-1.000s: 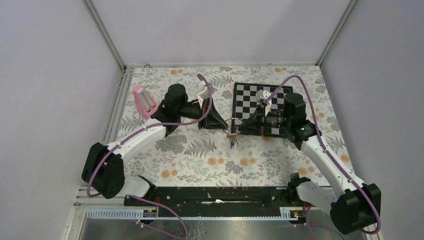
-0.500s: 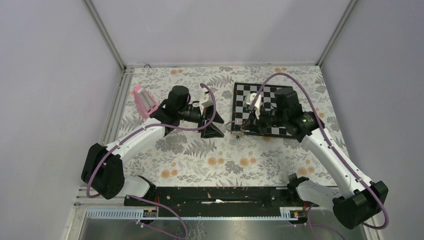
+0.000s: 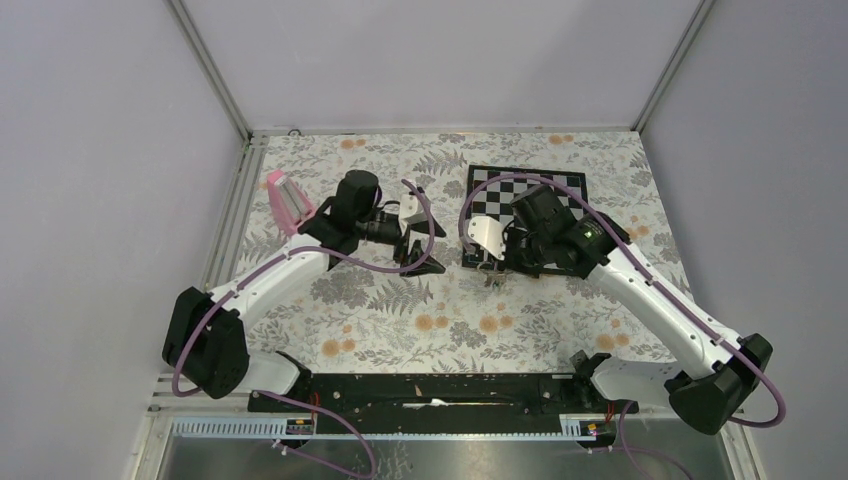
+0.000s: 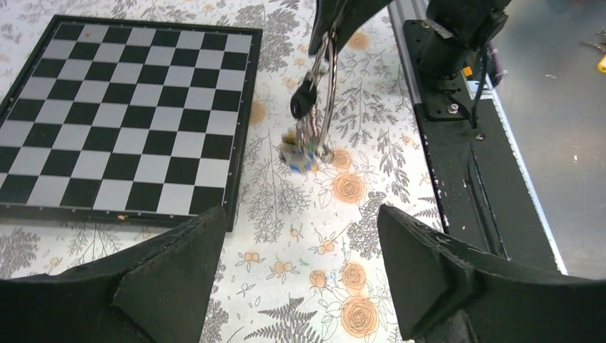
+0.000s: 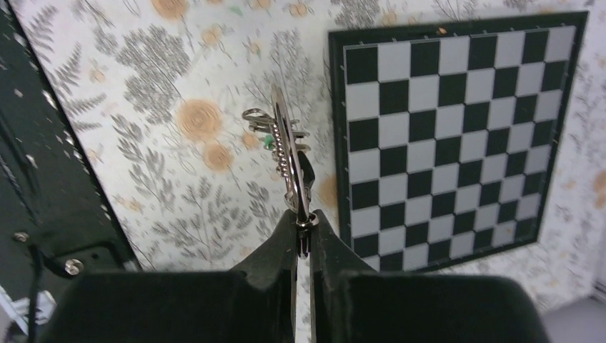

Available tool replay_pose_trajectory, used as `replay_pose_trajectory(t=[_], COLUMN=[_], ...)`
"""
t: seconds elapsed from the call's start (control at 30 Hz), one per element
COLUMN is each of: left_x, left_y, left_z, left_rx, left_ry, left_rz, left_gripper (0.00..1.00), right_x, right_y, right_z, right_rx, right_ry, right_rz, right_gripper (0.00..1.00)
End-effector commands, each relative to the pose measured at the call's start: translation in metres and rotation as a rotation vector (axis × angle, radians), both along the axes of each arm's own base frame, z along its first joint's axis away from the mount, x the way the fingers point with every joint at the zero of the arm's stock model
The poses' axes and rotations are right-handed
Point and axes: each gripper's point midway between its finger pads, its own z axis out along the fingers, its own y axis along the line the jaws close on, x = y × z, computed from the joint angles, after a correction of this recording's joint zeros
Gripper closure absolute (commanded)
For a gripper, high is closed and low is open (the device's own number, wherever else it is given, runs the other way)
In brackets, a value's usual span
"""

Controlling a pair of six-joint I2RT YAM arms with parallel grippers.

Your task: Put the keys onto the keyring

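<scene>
Silver wire catches the light in the overhead view: the keyring (image 3: 490, 276) dangles from the right tool (image 3: 490, 262), mid-bench, just off the near left corner of the chessboard (image 3: 560, 188). The left tool (image 3: 438, 250) sits just left of it, pointing at it, jaws spread and nothing between them. A pink object (image 3: 288, 201) stands by the left edge of the bench (image 3: 380, 320).

Over to the left wrist. Its two black fingers (image 4: 171, 268) are wide apart at the bottom of the picture, with only flowered cloth in the gap. Beyond them the keyring (image 4: 323, 107) hangs straight down from the right tool (image 4: 336, 28), held by its top loop. A black-headed key (image 4: 304, 100) hangs against the loop, and the coloured tags are a blur at the bottom. I cannot tell whether they touch the bench, nor pick out the plain silver key. The chessboard (image 4: 121, 114) lies left, the black rail (image 4: 457, 164) at the near edge right.

Right wrist now. The right tool (image 5: 304, 230) is pinched tight on the keyring (image 5: 288, 153), seen edge-on, a green tag beside it, the chessboard (image 5: 457, 136) alongside.
</scene>
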Motion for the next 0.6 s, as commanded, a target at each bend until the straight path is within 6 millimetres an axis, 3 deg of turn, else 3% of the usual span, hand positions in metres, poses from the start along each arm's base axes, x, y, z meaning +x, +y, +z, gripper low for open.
replay_pose_trajectory(t=[0.0, 0.2, 0.57], left_x=[0.017, 0.032, 0.045], left_y=[0.006, 0.018, 0.028], left_z=[0.010, 0.012, 0.014], left_rx=[-0.029, -0.027, -0.026], left_ry=[-0.091, -0.100, -0.104], left_rz=[0.065, 0.137, 0.171], left_gripper=[0.14, 0.14, 0.13], right_x=[0.010, 0.021, 0.040], right_y=[-0.028, -0.062, -0.085], right_z=[0.021, 0.017, 0.032], right_rx=[-0.179, -0.432, -0.627], right_ry=[-0.116, -0.178, -0.294], right_rz=[0.015, 0.049, 0.059], right_gripper=[1.00, 1.00, 1.00])
